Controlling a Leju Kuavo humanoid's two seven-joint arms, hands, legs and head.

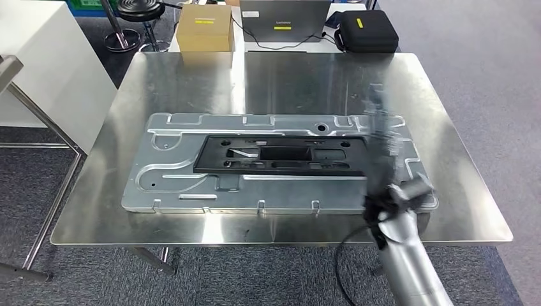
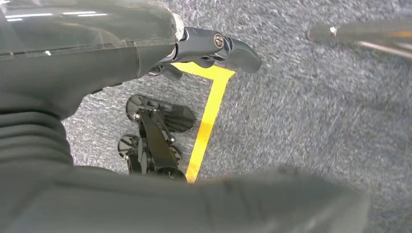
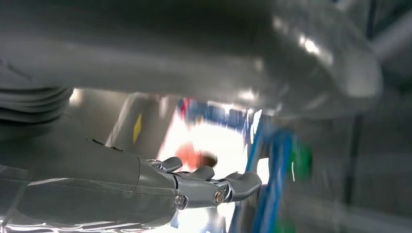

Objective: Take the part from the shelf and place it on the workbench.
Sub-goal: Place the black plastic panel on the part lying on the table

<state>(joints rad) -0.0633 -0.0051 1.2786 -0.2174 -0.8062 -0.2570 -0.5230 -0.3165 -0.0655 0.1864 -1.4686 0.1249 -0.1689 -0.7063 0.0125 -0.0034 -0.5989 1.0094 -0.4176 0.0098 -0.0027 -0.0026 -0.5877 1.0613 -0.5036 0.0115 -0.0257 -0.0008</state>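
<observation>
One large silver stamped metal part (image 1: 191, 182) lies flat on the steel workbench (image 1: 287, 76), spanning most of its width and sitting toward the near edge; a black plastic frame (image 1: 281, 156) rests on top of the part, around its middle and slightly right; the right arm (image 1: 408, 268) rises from the near right corner, and the right hand (image 1: 381, 137) shows blurred above the right end of the part, so from the head view I cannot tell whether it touches the metal; in the right wrist view the right hand's fingers (image 3: 233, 187) stretch out with a slight curl and nothing between them, the background behind them too smeared to read; the left hand (image 2: 145, 53) hangs over grey carpet (image 2: 316, 121) beside a yellow floor line (image 2: 209, 121), its fingers loosely extended and holding nothing; beyond the far edge of the workbench stand a cardboard box (image 1: 204, 29) on the left, a laptop (image 1: 284, 19) in the middle and a black case (image 1: 367, 30) on the right; a white cabinet (image 1: 44, 70) stands at the far left
</observation>
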